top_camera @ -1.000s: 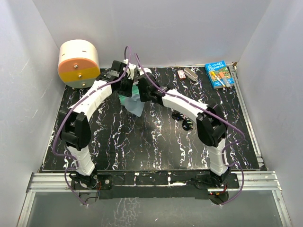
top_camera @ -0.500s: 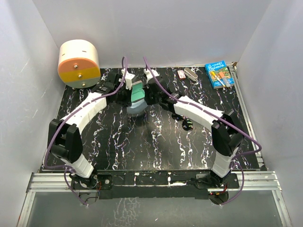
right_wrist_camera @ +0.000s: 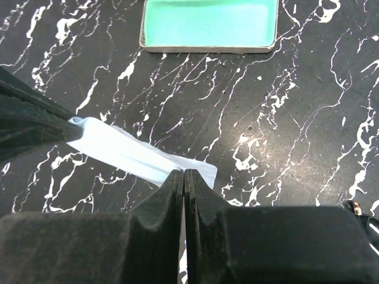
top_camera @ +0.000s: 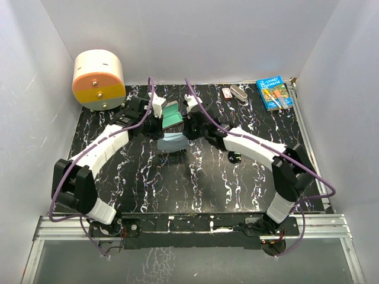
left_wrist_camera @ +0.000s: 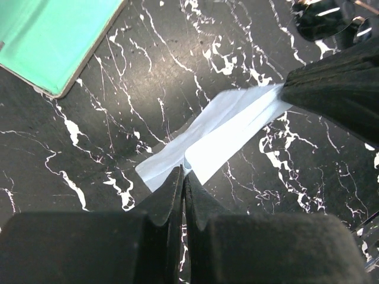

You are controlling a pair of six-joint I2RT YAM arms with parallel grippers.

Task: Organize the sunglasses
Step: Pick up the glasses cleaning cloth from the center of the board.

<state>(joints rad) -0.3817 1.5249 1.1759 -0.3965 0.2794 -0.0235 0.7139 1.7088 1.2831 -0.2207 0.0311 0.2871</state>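
A light-blue cloth [top_camera: 173, 144] is stretched between my two grippers just above the black marble table. My left gripper [left_wrist_camera: 183, 172] is shut on one folded end of the cloth [left_wrist_camera: 216, 139]. My right gripper [right_wrist_camera: 183, 173] is shut on the other end of the cloth [right_wrist_camera: 127, 152]. From above, the left gripper [top_camera: 161, 134] and right gripper [top_camera: 188, 134] face each other. Just behind the cloth lies the open case [top_camera: 172, 115] with its teal lining up. The black sunglasses [top_camera: 234, 157] lie to the right, partly under the right arm, and show at the corner [left_wrist_camera: 325, 18].
A cream and orange chest of small drawers stands at the back left. A blue book [top_camera: 274, 93] and two small items [top_camera: 234, 93] lie along the back right. White walls close in the table on three sides.
Both arms have drawn back toward me. The cloth, bunched and hanging a second ago, is now pulled out flat between the grippers, and more of the teal case has come into view.
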